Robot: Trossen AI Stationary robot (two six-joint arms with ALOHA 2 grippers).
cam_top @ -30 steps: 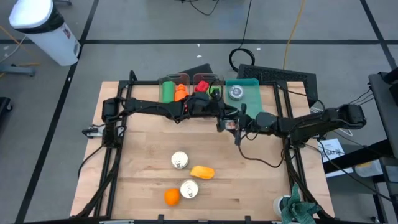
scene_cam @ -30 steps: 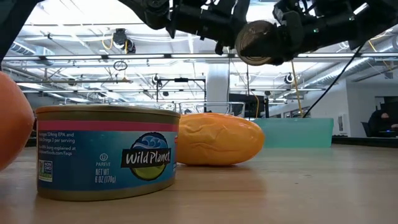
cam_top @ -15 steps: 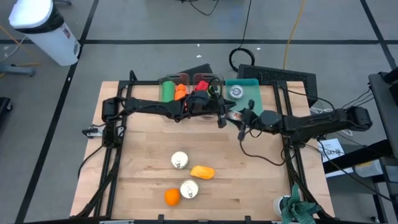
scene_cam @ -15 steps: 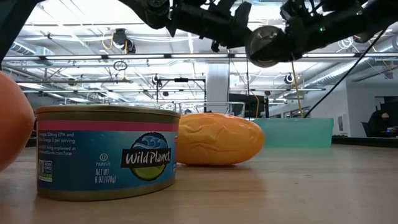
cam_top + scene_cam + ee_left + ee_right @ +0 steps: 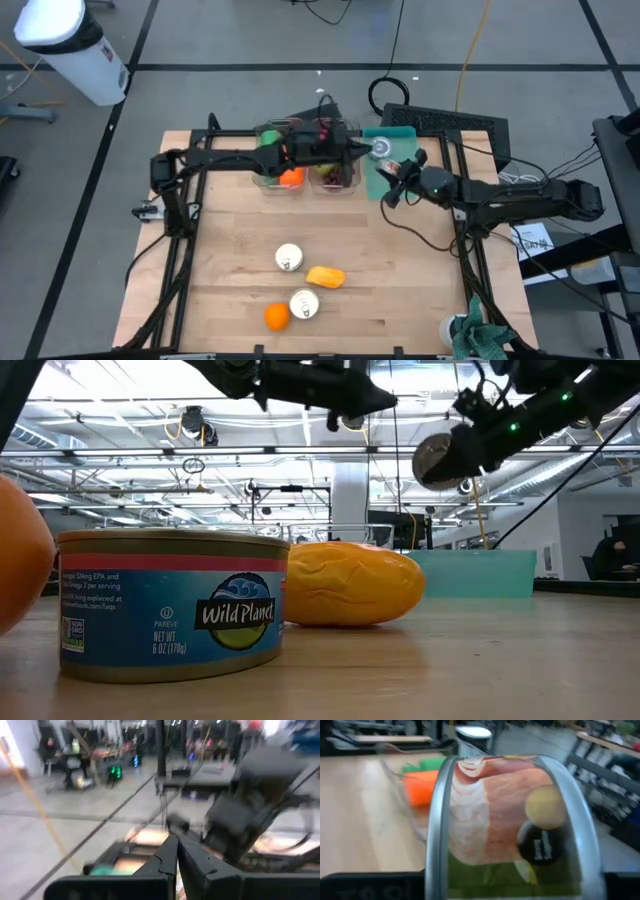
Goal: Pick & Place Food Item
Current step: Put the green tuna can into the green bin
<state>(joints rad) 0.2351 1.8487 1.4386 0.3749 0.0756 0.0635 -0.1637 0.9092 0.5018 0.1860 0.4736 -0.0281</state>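
A food can (image 5: 510,820) with a meat-and-onion label is in my right gripper (image 5: 390,178), above the teal tray (image 5: 400,135) at the table's far right. In the low view the can (image 5: 445,458) hangs high with a round end toward the near edge. Another can (image 5: 380,148) lies in the tray. My left gripper (image 5: 358,150) is shut and empty; it points level above the clear bins (image 5: 300,165), and its fingers (image 5: 170,857) meet in the left wrist view. On the near part of the table lie two cans (image 5: 288,257) (image 5: 304,304), an orange (image 5: 276,317) and a yellow-orange fruit (image 5: 325,276). My right gripper has the can between its two fingers, which show only as dark corners at the bottom of the right wrist view, outside the can's two rims (image 5: 436,825). The fingers come nearly level from the table's right side. The can is lifted clear and lies on its side.
The clear bins at the far edge hold green, orange and red items (image 5: 290,178). A blue-labelled can (image 5: 170,605) and the yellow-orange fruit (image 5: 350,582) fill the low view's foreground. A keyboard (image 5: 450,122) lies beyond the table's far right corner.
My right gripper has carried the can from mid-table toward the far right, over the teal tray, and has tipped up toward level. My left gripper has come away from the can, rising and moving toward the far edge over the bins.
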